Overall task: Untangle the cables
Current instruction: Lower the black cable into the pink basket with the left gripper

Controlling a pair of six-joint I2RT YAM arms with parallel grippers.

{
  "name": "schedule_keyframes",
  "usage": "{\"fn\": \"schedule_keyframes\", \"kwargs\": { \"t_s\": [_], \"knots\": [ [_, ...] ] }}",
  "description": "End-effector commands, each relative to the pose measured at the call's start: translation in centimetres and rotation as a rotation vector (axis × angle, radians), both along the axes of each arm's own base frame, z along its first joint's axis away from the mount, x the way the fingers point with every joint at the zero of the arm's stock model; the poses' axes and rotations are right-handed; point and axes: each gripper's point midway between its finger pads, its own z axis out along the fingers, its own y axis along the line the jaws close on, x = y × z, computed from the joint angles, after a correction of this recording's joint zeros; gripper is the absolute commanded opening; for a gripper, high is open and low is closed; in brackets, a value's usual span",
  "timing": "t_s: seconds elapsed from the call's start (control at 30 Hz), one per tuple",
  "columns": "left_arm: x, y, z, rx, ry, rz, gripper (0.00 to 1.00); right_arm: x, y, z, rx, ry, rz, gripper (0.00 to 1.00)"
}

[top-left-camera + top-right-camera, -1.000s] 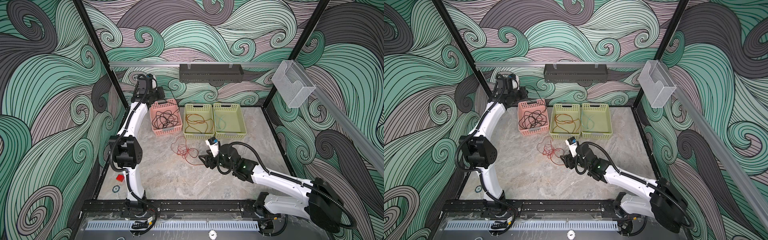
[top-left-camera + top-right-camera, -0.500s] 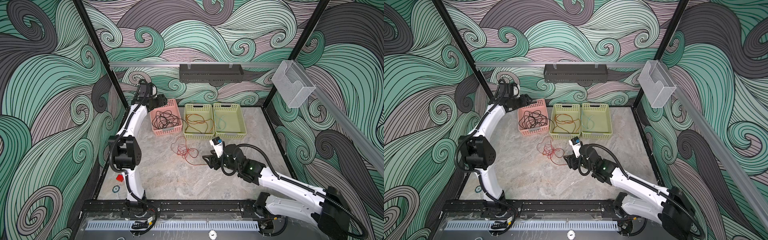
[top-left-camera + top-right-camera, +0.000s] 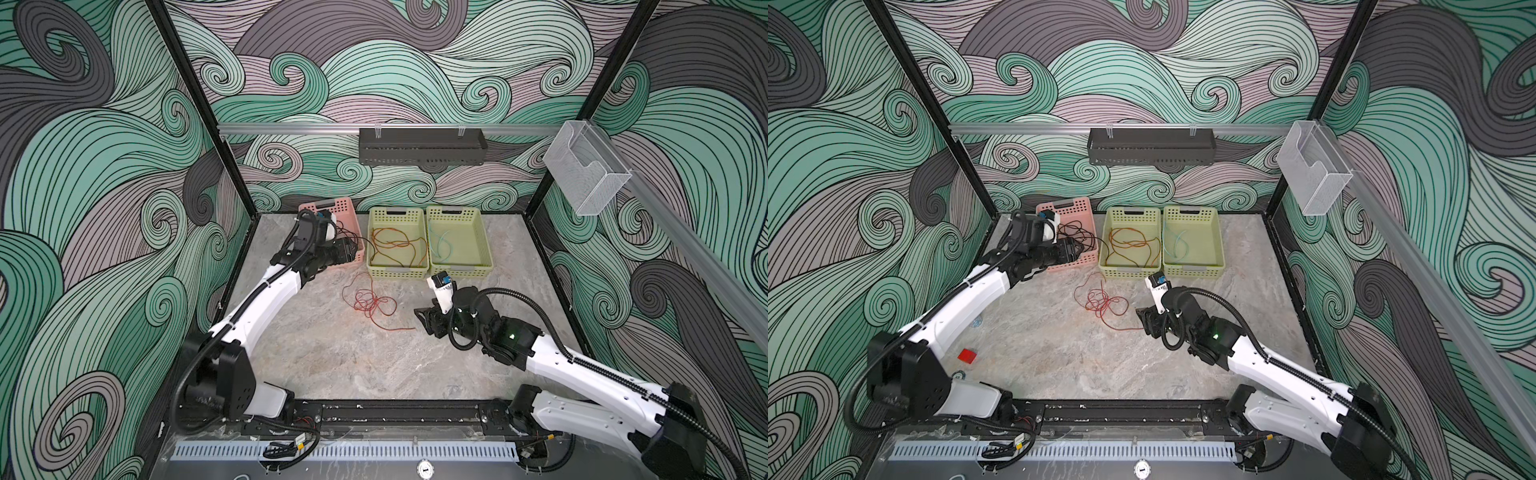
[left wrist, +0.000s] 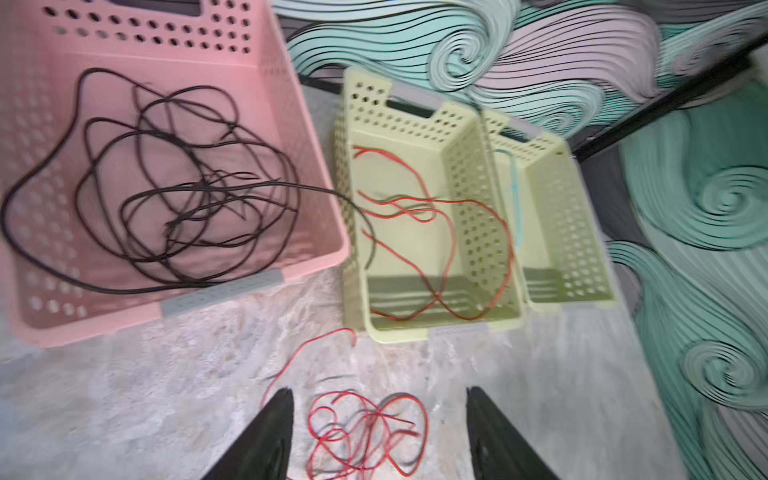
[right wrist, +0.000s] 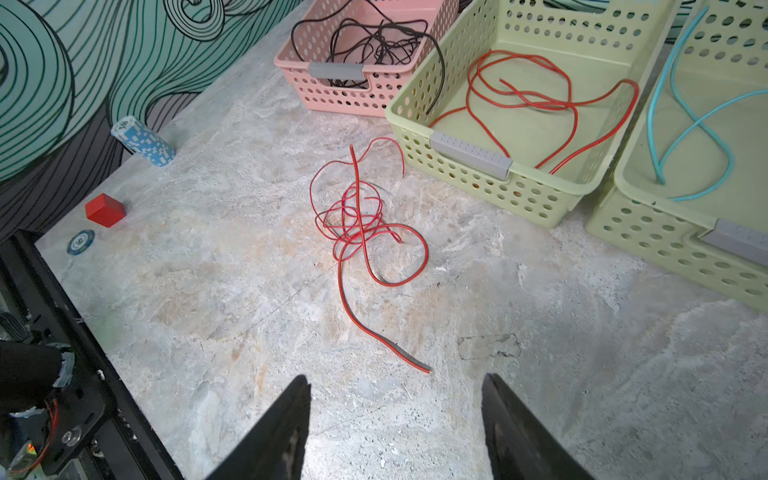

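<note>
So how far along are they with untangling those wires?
Mostly done: black cable sits in the pink basket, orange-brown cable in the middle basket, teal piece in the end basket. In hand: nothing; left gripper and right gripper are open. Left: the red cable, tangled on the table.

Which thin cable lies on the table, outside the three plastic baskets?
The bright red cable, heaped on the marbled tabletop. The black cable lies in the pink basket, the orange-brown cable and teal cable in green baskets.
</note>
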Motion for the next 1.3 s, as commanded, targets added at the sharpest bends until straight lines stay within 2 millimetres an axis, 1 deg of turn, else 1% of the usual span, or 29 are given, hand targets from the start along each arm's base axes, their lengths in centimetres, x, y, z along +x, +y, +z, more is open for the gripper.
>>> {"fn": "schedule_keyframes", "kwargs": {
  "t_s": [0.0,0.1,0.17,0.23,0.33,0.43,0.53,0.6,0.67,0.7,0.73,0.83,0.9,0.93,0.97,1.0,1.13,1.2,1.27],
  "knots": [
    [4.1,1.7,1.8,0.076,-0.009,0.059,0.67,0.6,-0.3,0.5,-0.01,-0.009,-0.028,0.66],
    [6.4,1.0,-1.5,0.01,0.173,0.062,0.7,0.8,-0.4,-0.2,-0.02,-0.002,-0.044,0.67],
    [8.0,0.9,-3.9,-0.073,0.244,0.097,0.71,1.0,-0.4,-0.6,-0.031,0.003,-0.047,0.68],
    [9.7,0.9,-5.7,-0.165,0.291,0.138,0.72,1.1,-0.3,-0.9,-0.046,0.004,-0.048,0.69],
    [11.7,0.8,-7.3,-0.297,0.332,0.204,0.73,1.4,-0.5,-1.3,-0.07,-0.002,-0.055,0.72],
    [13.1,0.6,-8.7,-0.403,0.352,0.264,0.76,1.9,-0.7,-1.6,-0.086,-0.008,-0.069,0.73],
    [14.5,1.0,-10.1,-0.466,0.351,0.321,0.76,2.2,-0.6,-2.2,-0.088,-0.003,-0.072,0.73],
    [15.3,1.3,-10.7,-0.482,0.347,0.354,0.76,2.3,-0.4,-2.6,-0.089,0.006,-0.069,0.73],
    [16.1,1.2,-11.3,-0.513,0.348,0.365,0.74,2.2,-0.1,-3.0,-0.094,0.016,-0.058,0.73],
    [16.5,1.1,-11.5,-0.524,0.348,0.37,0.72,2.2,-0.1,-3.2,-0.098,0.02,-0.056,0.73],
    [16.8,1.2,-11.8,-0.527,0.352,0.381,0.66,2.3,0.0,-3.4,-0.103,0.025,-0.054,0.72],
    [17.5,1.5,-12.4,-0.537,0.357,0.396,0.39,2.2,0.2,-3.7,-0.107,0.031,-0.041,0.71],
    [17.6,2.0,-12.3,-0.536,0.358,0.403,0.19,2.3,0.3,-3.5,-0.107,0.028,-0.039,0.69],
    [17.5,2.4,-11.9,-0.538,0.346,0.403,0.1,2.2,0.2,-3.4,-0.106,0.025,-0.038,0.69],
    [17.5,2.7,-11.2,-0.541,0.329,0.401,0.02,2.2,0.2,-3.3,-0.1,0.023,-0.041,0.69],
    [17.5,2.8,-10.2,-0.544,0.304,0.383,0.0,2.2,0.2,-3.3,-0.094,0.021,-0.04,0.69],
    [16.8,3.7,-4.4,-0.548,0.197,0.312,0.0,2.0,0.4,-3.6,-0.073,0.029,-0.038,0.69],
    [16.4,4.8,-2.0,-0.549,0.149,0.309,0.0,2.0,0.7,-3.7,-0.067,0.036,-0.034,0.69],
    [16.3,6.4,-0.4,-0.532,0.109,0.321,0.0,2.0,1.0,-3.7,-0.056,0.045,-0.024,0.69]
  ]
}}
